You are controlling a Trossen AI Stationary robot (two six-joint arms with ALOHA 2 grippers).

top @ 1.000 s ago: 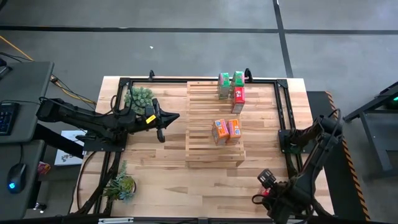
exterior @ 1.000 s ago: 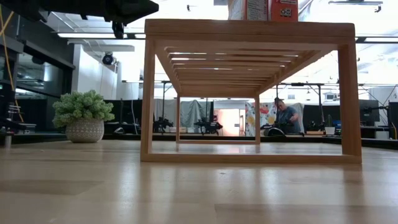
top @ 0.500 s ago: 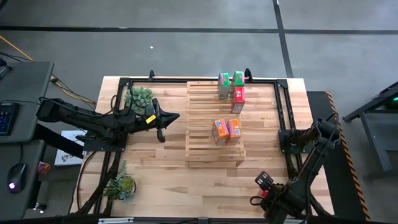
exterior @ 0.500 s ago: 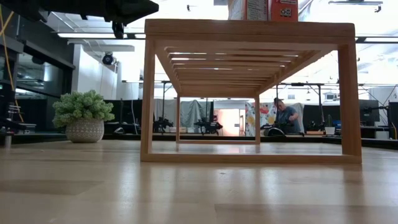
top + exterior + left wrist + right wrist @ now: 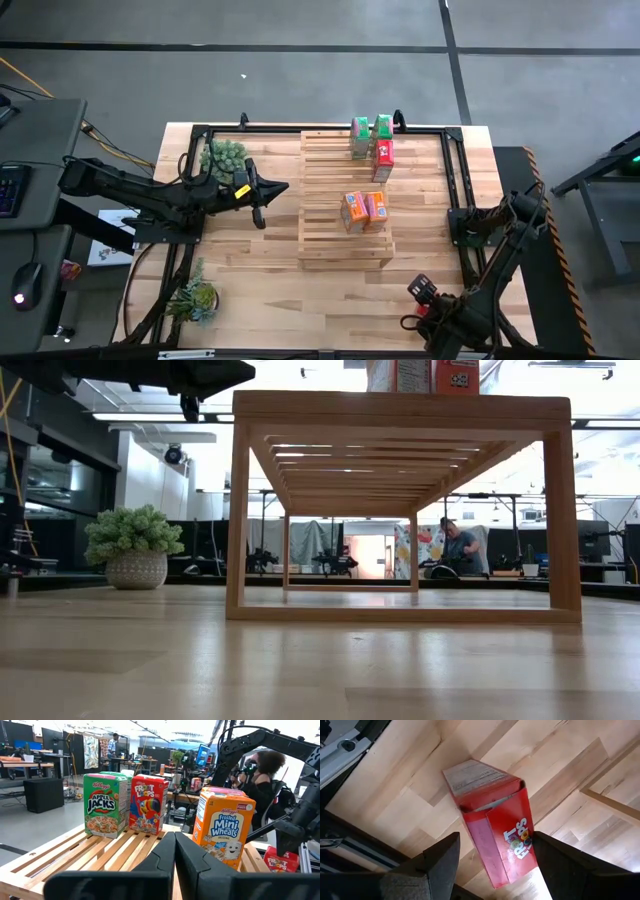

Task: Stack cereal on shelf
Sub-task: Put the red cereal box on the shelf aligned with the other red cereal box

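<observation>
The pale wooden slatted shelf (image 5: 345, 200) stands at the middle of the plank-topped wooden bench (image 5: 270, 260). On its top, toward twelve o'clock in the high view, two green cardboard cereal boxes (image 5: 371, 130) stand side by side, with a red Froot Loops cereal box (image 5: 383, 158) just beside them at their five o'clock. Near the shelf's centre stands a pair of orange Frosted Mini Wheats cereal boxes (image 5: 364, 210), touching each other.

The left end effector (image 5: 262, 195) hangs at nine o'clock of the shelf, just off its edge, its two dark fingers (image 5: 172, 857) pressed together with nothing between them. Its wrist camera looks level across the slats at a green Apple Jacks box (image 5: 104, 805), a red Froot Loops box (image 5: 148, 804) touching it, and an orange Mini Wheats box (image 5: 222, 827) standing apart.

The right end effector (image 5: 428, 297) is down at the five o'clock corner of the bench, well apart from the shelf. Its fingers (image 5: 442, 860) stand wide, straddling a second red Froot Loops box (image 5: 495, 825) that stands upright on the bench planks; whether the pads touch the box cannot be told.

Two small green bushy plants, one in a pot (image 5: 136, 548), sit on the bench's nine o'clock side. A person (image 5: 459, 548) sits in the room behind.
</observation>
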